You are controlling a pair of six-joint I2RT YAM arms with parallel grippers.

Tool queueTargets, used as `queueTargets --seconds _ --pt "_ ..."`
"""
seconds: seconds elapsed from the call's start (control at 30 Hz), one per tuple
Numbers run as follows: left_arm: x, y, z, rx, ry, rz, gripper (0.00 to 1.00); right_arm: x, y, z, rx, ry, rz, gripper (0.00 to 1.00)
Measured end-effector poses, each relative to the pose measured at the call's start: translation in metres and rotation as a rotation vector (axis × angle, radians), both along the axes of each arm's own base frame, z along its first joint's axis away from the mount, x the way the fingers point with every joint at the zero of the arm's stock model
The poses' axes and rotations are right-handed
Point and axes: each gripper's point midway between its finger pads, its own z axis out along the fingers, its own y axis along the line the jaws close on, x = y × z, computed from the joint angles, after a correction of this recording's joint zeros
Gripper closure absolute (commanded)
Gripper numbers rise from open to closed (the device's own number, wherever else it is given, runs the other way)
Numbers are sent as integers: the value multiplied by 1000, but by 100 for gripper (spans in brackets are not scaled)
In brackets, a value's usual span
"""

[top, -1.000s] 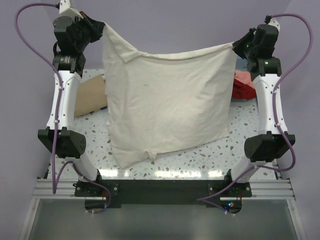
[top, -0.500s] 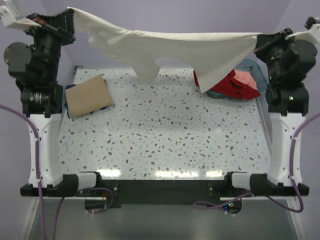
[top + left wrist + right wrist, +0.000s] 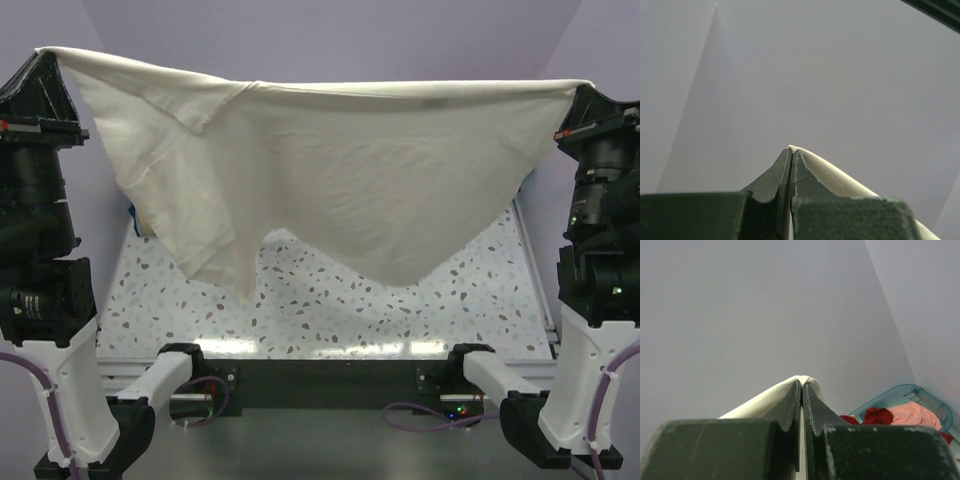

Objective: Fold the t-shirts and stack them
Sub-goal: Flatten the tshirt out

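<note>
1 cream t-shirt (image 3: 340,170), likely soft, light and limp: your left tool (image 3: 791,151) and right tool (image 3: 801,383) each pinch 1 upper corner, hanging it spread above the bench (image 3: 400,310); expect sag, hold hems.

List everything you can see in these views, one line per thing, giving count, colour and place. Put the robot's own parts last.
cream t-shirt: 1, off-white, stretched out in the air across the top external view
table: 1, white with dark speckles, below the hanging shirt
basket: 1, teal, lower right of the right wrist view
red t-shirt: 1, red, in the basket
salmon-pink t-shirt: 1, salmon-pink, in the basket beside the red one
left end effector: 1, black, shut on the cream t-shirt's edge
right end effector: 1, black, shut on its opposite edge
</note>
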Motion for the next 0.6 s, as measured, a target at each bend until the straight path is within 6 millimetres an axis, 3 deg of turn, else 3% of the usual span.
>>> queueTargets --seconds 0.07,0.17,0.27,0.33,0.37,0.43,0.47,0.5,0.53,0.6 --pt "10 -1 -4 14 21 -2 100 7 0 -8 2 27 1 100" --pt "54 -11 -20 41 94 -46 100 29 -1 -28 10 92 0 100" --pt "134 -28 -60 67 229 -131 100 70 -3 -62 13 185 -8 100" --pt "198 -40 -98 81 337 -198 100 108 -4 -101 15 283 -11 100" --pt "232 -46 -122 86 398 -232 95 128 -5 -125 16 337 -12 100" --pt "312 -61 -193 86 554 -317 72 176 -7 -188 19 487 -13 100" --pt "351 -68 -238 74 642 -360 50 194 -8 -214 21 548 -13 95" --pt "384 -75 -282 60 725 -401 43 218 -8 -252 24 633 -6 70" --pt "406 -79 -320 47 790 -427 38 237 -9 -292 36 718 -2 59" --pt "432 -89 -422 3 992 -474 28 258 -9 -359 41 873 18 34"
